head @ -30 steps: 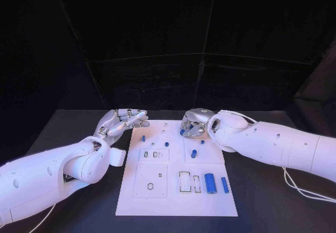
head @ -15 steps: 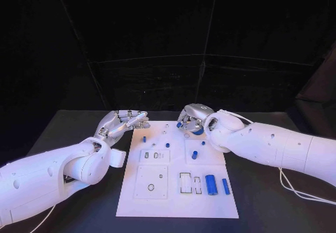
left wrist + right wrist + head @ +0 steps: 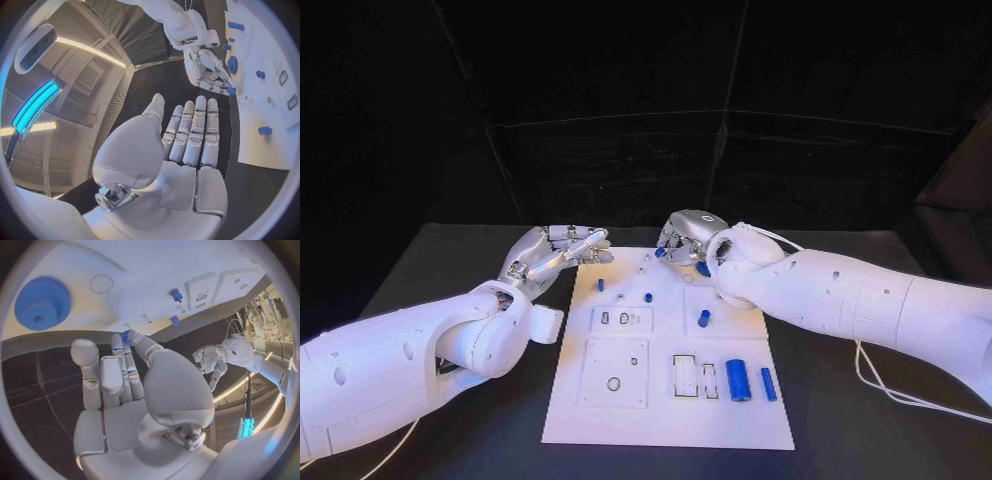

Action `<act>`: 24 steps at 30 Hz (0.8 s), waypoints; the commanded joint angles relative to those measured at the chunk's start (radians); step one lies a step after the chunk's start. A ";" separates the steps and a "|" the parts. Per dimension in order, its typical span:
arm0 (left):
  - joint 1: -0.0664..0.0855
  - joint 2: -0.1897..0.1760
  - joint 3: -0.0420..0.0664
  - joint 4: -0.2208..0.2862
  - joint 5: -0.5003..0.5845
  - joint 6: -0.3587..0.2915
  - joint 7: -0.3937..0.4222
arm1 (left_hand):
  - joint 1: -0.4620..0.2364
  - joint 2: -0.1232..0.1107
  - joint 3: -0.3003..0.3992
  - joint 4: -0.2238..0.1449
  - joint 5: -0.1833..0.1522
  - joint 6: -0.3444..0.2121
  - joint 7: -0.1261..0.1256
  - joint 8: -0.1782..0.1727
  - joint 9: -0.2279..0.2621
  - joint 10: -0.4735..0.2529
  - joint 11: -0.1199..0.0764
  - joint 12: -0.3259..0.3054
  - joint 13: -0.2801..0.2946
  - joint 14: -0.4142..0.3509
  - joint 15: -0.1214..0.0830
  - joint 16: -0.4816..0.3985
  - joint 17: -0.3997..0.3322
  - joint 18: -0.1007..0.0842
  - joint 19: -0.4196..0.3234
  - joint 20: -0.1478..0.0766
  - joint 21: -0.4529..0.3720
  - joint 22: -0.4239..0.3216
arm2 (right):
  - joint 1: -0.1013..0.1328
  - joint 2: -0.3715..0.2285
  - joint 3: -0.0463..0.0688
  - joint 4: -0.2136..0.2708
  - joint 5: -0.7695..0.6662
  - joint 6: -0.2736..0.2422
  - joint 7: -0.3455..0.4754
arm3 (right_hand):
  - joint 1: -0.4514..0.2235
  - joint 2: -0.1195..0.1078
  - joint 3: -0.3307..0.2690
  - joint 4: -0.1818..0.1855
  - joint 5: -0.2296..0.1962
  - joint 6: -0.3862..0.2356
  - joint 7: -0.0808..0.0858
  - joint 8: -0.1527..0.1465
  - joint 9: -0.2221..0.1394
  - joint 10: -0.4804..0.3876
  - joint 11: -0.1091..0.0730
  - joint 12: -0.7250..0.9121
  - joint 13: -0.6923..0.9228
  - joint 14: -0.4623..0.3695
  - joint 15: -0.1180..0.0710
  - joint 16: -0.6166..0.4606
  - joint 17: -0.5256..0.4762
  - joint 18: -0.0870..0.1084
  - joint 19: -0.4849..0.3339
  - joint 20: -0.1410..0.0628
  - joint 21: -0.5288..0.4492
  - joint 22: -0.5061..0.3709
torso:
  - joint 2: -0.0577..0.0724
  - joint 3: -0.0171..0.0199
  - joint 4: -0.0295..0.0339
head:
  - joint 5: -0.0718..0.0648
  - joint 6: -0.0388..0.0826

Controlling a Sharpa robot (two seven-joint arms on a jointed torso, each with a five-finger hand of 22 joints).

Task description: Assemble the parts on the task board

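Head view first: the black table (image 3: 459,250) carries the white task board (image 3: 668,400), lying lengthwise away from the robot. Since a second ago the right hand (image 3: 684,240) has drawn back from over the board's far right part to its far edge, and the gear (image 3: 42,303) it covered lies bare on the board in the right wrist view. That hand pinches a small blue part (image 3: 127,336) at its fingertips, and the grip shows from above. The left hand (image 3: 557,250) stays off the board's far left corner, its fingers straight, close together and holding nothing in the left wrist view. A thick blue cylinder (image 3: 737,380) and a thinner blue bar (image 3: 767,383) lie side by side near the board's right edge; a short blue peg (image 3: 704,318) stands mid-board, and two small blue pegs (image 3: 600,284) stand farther toward the far left.
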 commanded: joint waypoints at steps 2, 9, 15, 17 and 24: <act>0.002 0.000 0.001 0.004 -0.005 0.014 0.004 | 0.011 0.002 -0.001 -0.006 0.001 0.006 0.001 -0.004 -0.001 0.005 0.000 -0.006 -0.001 0.005 -0.002 -0.006 0.001 0.007 0.006 0.000 -0.005 -0.001 | 0.002 0.015 0.001 -0.016 0.002 0.022 -0.013 | -0.009 0.002 0.000 0.008 -0.005 0.009 -0.007 -0.002 0.016 0.001 0.002 -0.004 0.001 0.028 -0.008 0.007 0.001 -0.018 0.006 -0.002 0.005 0.002 | 0.002 -0.0008 0.0006 | 0.001 -0.003; 0.002 -0.001 0.001 0.005 -0.005 0.014 0.003 | 0.011 0.002 -0.001 -0.006 0.001 0.006 0.001 -0.004 -0.001 0.005 0.000 -0.006 -0.001 0.005 -0.002 -0.006 0.001 0.007 0.006 0.000 -0.005 -0.001 | 0.002 0.032 0.001 -0.029 0.002 0.016 -0.017 | -0.009 0.001 0.002 0.010 -0.006 0.007 -0.006 -0.004 0.016 -0.001 0.003 -0.006 0.001 0.028 -0.007 0.008 0.001 -0.018 0.005 -0.002 0.006 0.002 | 0.003 0.0002 -0.0013 | 0.005 -0.002; 0.002 -0.004 0.001 0.009 -0.005 0.013 0.002 | 0.011 0.002 -0.001 -0.006 0.001 0.006 0.001 -0.004 -0.001 0.005 0.000 -0.006 -0.001 0.005 -0.002 -0.006 0.001 0.007 0.006 0.000 -0.005 -0.001 | 0.003 0.046 0.001 -0.043 0.002 0.021 -0.026 | -0.010 0.000 0.003 0.014 -0.007 0.005 -0.005 -0.005 0.015 -0.003 0.004 -0.008 0.001 0.027 -0.007 0.008 0.000 -0.019 0.005 -0.002 0.008 0.004 | 0.004 0.0006 -0.0010 | 0.008 -0.005; 0.002 -0.004 0.001 0.009 -0.005 0.014 0.002 | 0.011 0.002 -0.001 -0.006 0.001 0.006 0.001 -0.004 -0.001 0.005 0.000 -0.006 -0.001 0.005 -0.002 -0.006 0.001 0.007 0.006 0.000 -0.005 -0.001 | 0.003 0.054 0.001 -0.052 0.002 0.025 -0.030 | -0.011 0.000 0.003 0.014 -0.007 0.004 -0.005 -0.005 0.015 -0.004 0.004 -0.009 0.001 0.027 -0.006 0.008 0.000 -0.019 0.005 -0.002 0.008 0.004 | 0.003 0.0001 -0.0001 | 0.007 -0.006; 0.003 -0.004 0.001 0.011 -0.005 0.015 0.002 | 0.011 0.002 -0.001 -0.007 0.001 0.006 0.001 -0.005 -0.001 0.005 0.000 -0.007 -0.001 0.005 -0.002 -0.007 0.001 0.007 0.007 0.000 -0.006 -0.002 | 0.003 0.076 0.001 -0.077 0.002 0.032 -0.034 | -0.011 -0.001 0.003 0.016 -0.008 0.004 -0.004 -0.006 0.015 -0.004 0.004 -0.009 0.001 0.027 -0.006 0.008 0.000 -0.019 0.005 -0.002 0.008 0.005 | 0.004 -0.0008 -0.0005 | 0.010 -0.007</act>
